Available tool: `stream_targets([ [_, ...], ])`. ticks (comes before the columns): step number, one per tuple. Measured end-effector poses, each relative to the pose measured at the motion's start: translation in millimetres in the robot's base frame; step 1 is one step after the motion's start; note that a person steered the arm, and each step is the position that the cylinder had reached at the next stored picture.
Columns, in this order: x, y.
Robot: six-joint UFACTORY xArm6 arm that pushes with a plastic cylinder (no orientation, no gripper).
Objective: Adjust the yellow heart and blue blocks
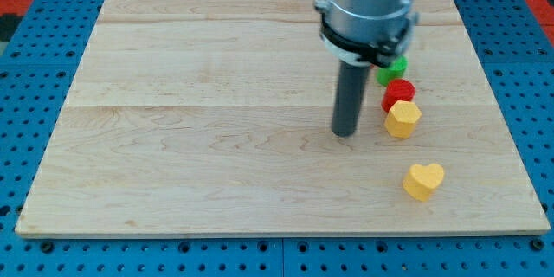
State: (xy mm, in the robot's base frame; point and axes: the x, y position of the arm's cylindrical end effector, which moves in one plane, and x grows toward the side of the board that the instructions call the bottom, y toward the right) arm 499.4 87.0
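The yellow heart (423,180) lies near the view's lower right of the wooden board (216,138). No blue block shows in this view. My tip (345,132) rests on the board left of a yellow hexagon-like block (402,119), a short gap between them, and up and left of the yellow heart. A red block (399,93) touches the yellow hexagon's top side. A green block (391,70) sits just above the red one, partly hidden by the arm's grey housing.
The arm's grey housing (368,4) hangs over the board's upper right. A blue pegboard surface (35,242) surrounds the board.
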Motion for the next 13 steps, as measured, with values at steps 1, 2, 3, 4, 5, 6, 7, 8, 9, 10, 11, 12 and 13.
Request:
stream_targets([
  [1, 59.0, -5.7],
  [2, 100.2, 31.3],
  [3, 104.6, 89.0],
  [4, 96.8, 85.2],
  [5, 86.5, 72.5],
  [6, 79.4, 73.5],
  [7, 72.2, 73.7],
  [8, 71.4, 73.8],
  [9, 82.9, 127.4],
  [10, 89.7, 149.9],
  [11, 89.9, 188.2],
  [12, 77.9, 215.4],
  [13, 74.7, 234.2],
])
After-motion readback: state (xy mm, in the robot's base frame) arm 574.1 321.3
